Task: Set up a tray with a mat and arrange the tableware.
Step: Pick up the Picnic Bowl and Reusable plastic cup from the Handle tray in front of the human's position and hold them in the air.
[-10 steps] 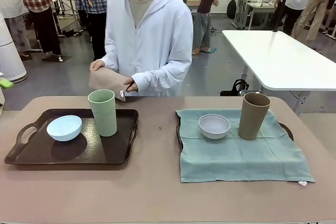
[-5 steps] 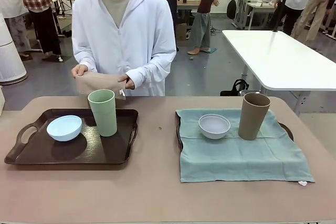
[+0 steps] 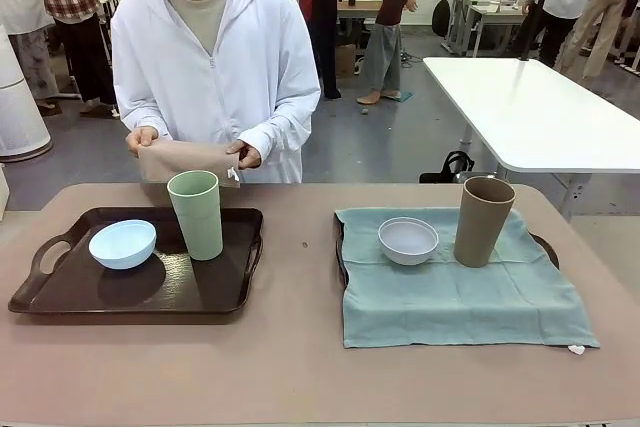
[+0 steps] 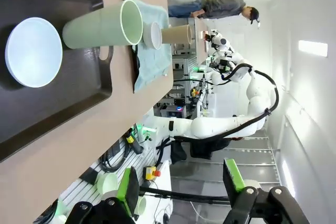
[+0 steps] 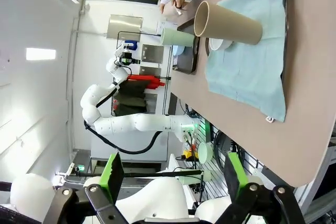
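A dark brown tray [image 3: 60,292] on the left carries the pale blue bowl [image 3: 122,243] and the light green cup [image 3: 196,214]. To the right, a teal mat [image 3: 460,292] covers a second tray, with the greyish-white bowl [image 3: 408,240] and the brown cup [image 3: 483,220] standing on it. Behind the left tray, the person holds a folded tan mat [image 3: 185,159] in both hands. My left gripper [image 4: 181,182] is open, off the table's side, facing the blue bowl [image 4: 32,51] and green cup [image 4: 102,24]. My right gripper [image 5: 173,177] is open too, off the other side, facing the brown cup [image 5: 228,23].
The second tray's dark rim [image 3: 545,245] peeks out from under the teal mat. A strip of bare brown tabletop [image 3: 300,277] separates the two trays. A white table [image 3: 540,107] stands behind at the right, and other people stand farther back.
The person has stepped to the left behind the table and now holds the tan mat flat in both hands, just behind the green cup. The tableware has not moved.
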Motion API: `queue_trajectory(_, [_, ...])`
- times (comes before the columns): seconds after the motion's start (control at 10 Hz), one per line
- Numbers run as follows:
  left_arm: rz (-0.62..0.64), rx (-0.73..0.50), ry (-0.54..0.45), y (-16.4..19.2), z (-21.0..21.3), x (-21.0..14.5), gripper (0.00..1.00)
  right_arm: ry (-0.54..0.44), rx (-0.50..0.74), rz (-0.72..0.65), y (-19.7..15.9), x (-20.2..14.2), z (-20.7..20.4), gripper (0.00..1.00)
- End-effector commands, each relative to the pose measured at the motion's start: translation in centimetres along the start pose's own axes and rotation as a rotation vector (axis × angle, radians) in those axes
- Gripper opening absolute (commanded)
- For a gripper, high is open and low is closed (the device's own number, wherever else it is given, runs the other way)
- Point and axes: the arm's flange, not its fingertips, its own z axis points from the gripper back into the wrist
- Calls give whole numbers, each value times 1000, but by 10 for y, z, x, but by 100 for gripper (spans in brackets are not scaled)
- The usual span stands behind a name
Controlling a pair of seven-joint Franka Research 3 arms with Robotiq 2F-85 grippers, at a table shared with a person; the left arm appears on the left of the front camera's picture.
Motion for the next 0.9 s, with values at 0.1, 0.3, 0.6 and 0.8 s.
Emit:
queue_trajectory(0.1, [108,27,5,9,-5,20,85,-2,-2,9,19,0,26,100])
queue_trajectory(0.3, [148,15,-3,19,-4,27,85,5,-15,18,23,0,23,100])
queue_trajectory(0.6, [117,22,15,22,-10,21,85,-5,-10,14,7,-1,3,100])
queue_trajectory(0.8, [117,22,15,22,-10,21,85,-5,-10,14,7,-1,3,100])
